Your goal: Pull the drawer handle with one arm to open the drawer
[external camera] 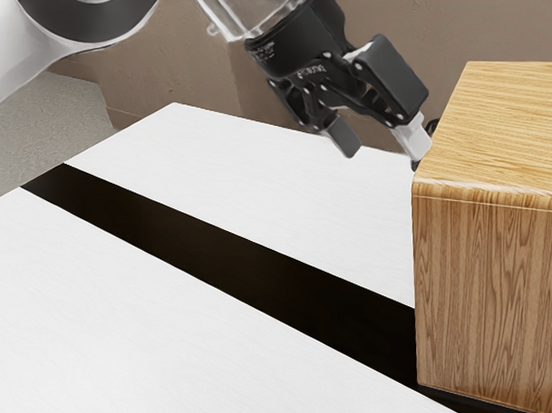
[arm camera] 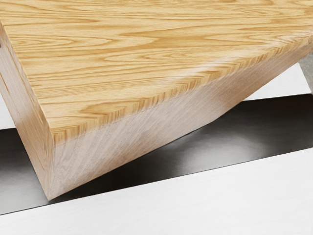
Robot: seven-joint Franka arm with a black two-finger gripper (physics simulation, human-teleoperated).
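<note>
A light wooden drawer cabinet [external camera: 493,223] stands on the table at the exterior view's right. Its drawer front faces away from that camera, and a small dark piece of the handle [external camera: 431,127] pokes out past the cabinet's upper far corner. My black gripper [external camera: 380,151] hovers just beside that corner, above the table, open, with nothing between its fingers. The finger nearer the cabinet almost touches the corner edge. In the wrist view the cabinet [arm camera: 146,63] lies right under my hand, showing its top and two side faces. I cannot tell whether the drawer is open or shut.
The white table [external camera: 207,349] carries a wide black stripe [external camera: 229,259] that runs diagonally and passes under the cabinet. A brown wall stands behind the arm. The table's near and left parts offer free room.
</note>
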